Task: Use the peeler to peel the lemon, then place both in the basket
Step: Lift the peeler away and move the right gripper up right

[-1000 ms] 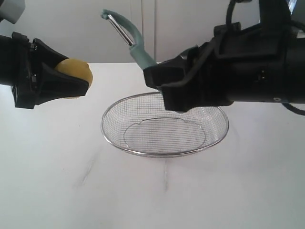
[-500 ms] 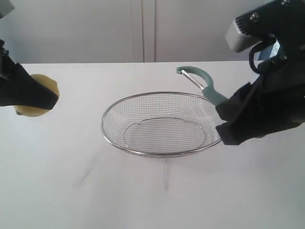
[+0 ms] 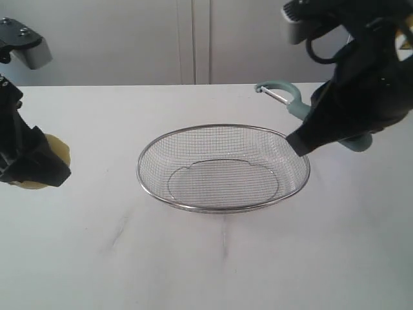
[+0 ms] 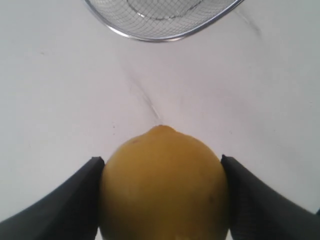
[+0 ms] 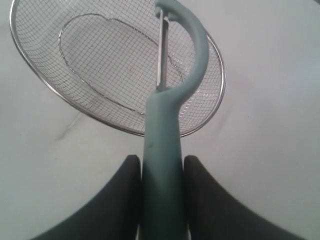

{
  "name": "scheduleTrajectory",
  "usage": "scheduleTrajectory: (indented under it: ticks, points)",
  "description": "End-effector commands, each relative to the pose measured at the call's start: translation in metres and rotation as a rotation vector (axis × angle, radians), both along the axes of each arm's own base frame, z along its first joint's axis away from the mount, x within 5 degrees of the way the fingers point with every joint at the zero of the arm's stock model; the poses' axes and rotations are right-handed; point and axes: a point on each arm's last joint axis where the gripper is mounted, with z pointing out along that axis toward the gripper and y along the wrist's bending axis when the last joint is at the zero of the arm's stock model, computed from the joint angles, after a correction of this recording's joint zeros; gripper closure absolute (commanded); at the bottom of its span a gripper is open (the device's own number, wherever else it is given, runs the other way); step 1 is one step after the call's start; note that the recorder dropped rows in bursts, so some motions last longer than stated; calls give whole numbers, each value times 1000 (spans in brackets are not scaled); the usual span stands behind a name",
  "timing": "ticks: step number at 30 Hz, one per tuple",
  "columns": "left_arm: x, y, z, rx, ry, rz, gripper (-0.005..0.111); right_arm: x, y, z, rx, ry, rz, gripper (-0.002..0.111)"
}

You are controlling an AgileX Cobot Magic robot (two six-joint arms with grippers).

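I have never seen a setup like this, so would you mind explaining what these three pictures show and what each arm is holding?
This is a robot with two arms, each ending in a two-fingered gripper. The wide picture comes from a camera off the arms. The other two come from a camera on each wrist, looking along the fingers. On the white table sits a wire basket with nothing in it. The left gripper is shut on a lemon, out to the basket's left. The right gripper is shut on the handle of a peeler, near the basket's right side.
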Motion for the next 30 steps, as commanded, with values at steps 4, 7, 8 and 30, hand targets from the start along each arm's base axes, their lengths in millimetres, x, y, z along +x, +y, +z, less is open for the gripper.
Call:
scheduleTrajectory:
  ticks: [4,7,8,30]
  points:
    - [0,-12,9,-56,-92,-19,107,29,19,-17,-51,41,5,108]
    - [-1,-12,8,-54,-79,-22,107,35,23,-24,-58,50,9,108]
    - [-2,-13,8,-56,-77,-22,107,36,24,-25,-57,49,11,108]
    - [-2,-13,8,-65,-67,-23,107,46,32,-20,44,-35,-17,108]
